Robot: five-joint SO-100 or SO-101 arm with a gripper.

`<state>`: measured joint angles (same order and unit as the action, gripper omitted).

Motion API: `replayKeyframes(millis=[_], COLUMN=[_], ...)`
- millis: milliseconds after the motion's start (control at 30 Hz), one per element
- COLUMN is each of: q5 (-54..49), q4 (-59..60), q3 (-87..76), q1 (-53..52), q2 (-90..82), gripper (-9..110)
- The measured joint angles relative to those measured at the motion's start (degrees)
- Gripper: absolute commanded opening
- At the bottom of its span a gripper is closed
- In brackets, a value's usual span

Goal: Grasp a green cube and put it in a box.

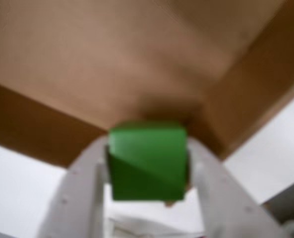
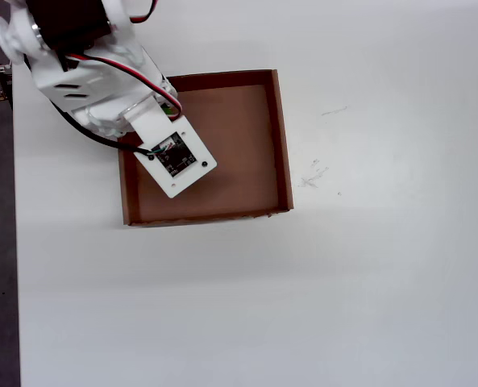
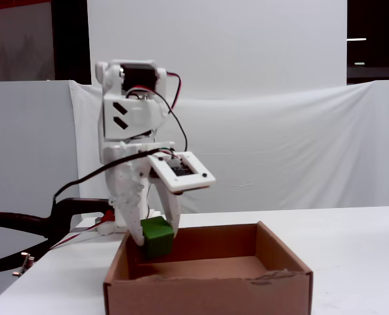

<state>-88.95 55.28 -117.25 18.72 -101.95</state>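
Cardboard box (image 2: 280, 137) on the white counter (image 2: 343, 282), its floor bare in the overhead view. There the arm covers the box's 9 o'clock side, and the green cube (image 3: 158, 237) shows only as a sliver. The wrist view is blurred. End effector (image 3: 156, 244) clamped on the cube, one finger on each side, held above the box floor near its 9 o'clock wall
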Motion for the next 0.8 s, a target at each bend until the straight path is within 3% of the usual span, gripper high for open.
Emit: replayKeyframes(millis=[800], q5=[0.5], q4=[-8.4], q3=[2.5], q1=[3.1], q2=[6.9], gripper=[14])
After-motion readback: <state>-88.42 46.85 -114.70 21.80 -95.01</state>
